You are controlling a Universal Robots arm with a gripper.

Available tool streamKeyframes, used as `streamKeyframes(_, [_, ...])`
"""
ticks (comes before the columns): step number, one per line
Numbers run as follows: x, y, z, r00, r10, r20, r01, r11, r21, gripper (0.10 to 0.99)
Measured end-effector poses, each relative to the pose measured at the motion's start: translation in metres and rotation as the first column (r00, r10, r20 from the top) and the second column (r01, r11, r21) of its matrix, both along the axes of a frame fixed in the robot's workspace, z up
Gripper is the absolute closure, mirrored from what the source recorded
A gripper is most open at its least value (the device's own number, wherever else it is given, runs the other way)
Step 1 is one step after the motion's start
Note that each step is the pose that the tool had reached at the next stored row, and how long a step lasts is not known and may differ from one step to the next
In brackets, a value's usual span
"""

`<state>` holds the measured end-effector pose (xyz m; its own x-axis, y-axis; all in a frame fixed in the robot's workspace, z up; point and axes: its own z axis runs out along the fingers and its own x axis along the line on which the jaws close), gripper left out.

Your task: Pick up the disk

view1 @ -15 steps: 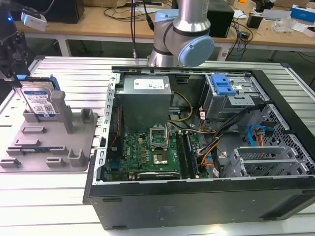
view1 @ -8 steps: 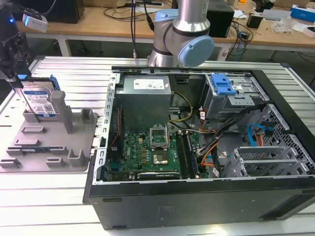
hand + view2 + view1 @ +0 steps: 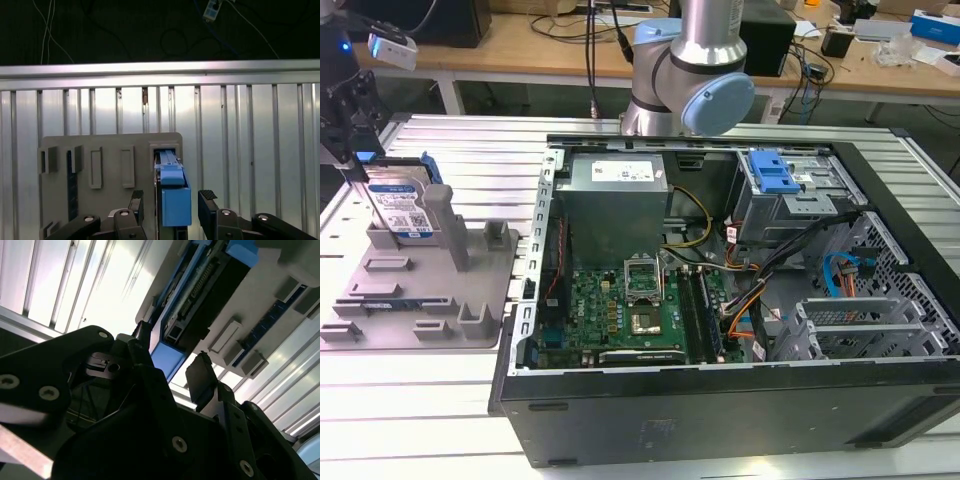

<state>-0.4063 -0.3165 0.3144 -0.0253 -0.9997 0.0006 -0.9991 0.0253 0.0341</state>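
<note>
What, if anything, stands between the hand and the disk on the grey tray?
Nothing visible. In the first wrist view the open hand straddles the disk, one finger on each side of its blue frame, with bare gaps between. The disk stands in the grey tray.

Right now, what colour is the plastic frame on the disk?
Blue. The disk shows its frame best in the first wrist view.
</note>
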Motion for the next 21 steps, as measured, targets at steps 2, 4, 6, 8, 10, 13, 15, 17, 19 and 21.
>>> streamKeyframes(2, [-0.0010, 0.0000, -0.0027, 1.0000, 0.001, -0.0001, -0.001, 1.0000, 0.000, 0.529])
streamKeyframes(4, [-0.0017, 0.0000, -0.0051, 1.0000, 0.003, 0.0000, -0.003, 1.0000, 0.000, 0.529])
streamKeyframes(6, [-0.0020, 0.0000, -0.0066, 1.0000, 0.003, 0.0000, -0.003, 1.0000, 0.000, 0.529])
streamKeyframes(8, [-0.0021, 0.0000, -0.0082, 1.0000, 0.004, -0.0001, -0.004, 1.0000, 0.000, 0.529])
streamKeyframes(10, [-0.0022, 0.0000, -0.0092, 1.0000, 0.004, 0.0000, -0.004, 1.0000, 0.000, 0.529])
streamKeyframes(13, [-0.0022, 0.0000, -0.0109, 1.0000, 0.004, 0.0000, -0.004, 1.0000, 0.000, 0.529])
streamKeyframes(15, [-0.0023, 0.0000, -0.0120, 1.0000, 0.004, 0.0000, -0.004, 1.0000, 0.000, 0.529])
streamKeyframes(17, [-0.0023, 0.0000, -0.0135, 1.0000, 0.005, 0.0000, -0.005, 1.0000, 0.000, 0.529])
streamKeyframes(19, [-0.0023, 0.0000, -0.0148, 1.0000, 0.005, -0.0001, -0.005, 1.0000, 0.000, 0.529])
streamKeyframes(21, [-0.0023, 0.0000, -0.0166, 1.0000, 0.005, -0.0002, -0.005, 1.0000, 0.000, 0.529])
